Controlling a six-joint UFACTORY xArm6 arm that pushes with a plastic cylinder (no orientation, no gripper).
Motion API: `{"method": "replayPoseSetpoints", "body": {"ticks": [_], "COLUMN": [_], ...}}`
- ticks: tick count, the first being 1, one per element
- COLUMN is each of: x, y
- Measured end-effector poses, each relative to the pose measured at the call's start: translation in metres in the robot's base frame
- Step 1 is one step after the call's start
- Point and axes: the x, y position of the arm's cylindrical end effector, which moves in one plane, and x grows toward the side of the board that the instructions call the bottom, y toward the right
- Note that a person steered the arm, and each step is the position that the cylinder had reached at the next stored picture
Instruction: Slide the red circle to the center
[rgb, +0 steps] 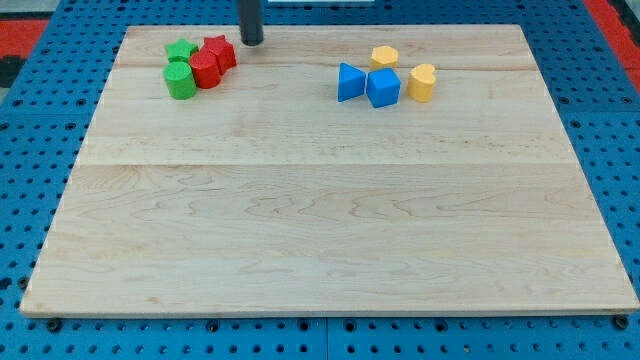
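I have one view only, so no second view shares any part of the scene. It looks down on my wooden board from above and from the board's near side, tilted forward, so the far edge at the view's top looks narrower than the near edge at the bottom. It stands far enough back to take in all four edges, with blue pegboard around them. My rod enters from the view's top, its upper part cut off.
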Motion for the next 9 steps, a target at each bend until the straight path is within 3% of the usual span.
{"method": "replayPoseSetpoints", "body": {"ticks": [2,4,5,9], "x": [0.015,0.062,0.04,0.061], "y": [-0.044,0.031,-0.002,-0.062]}}
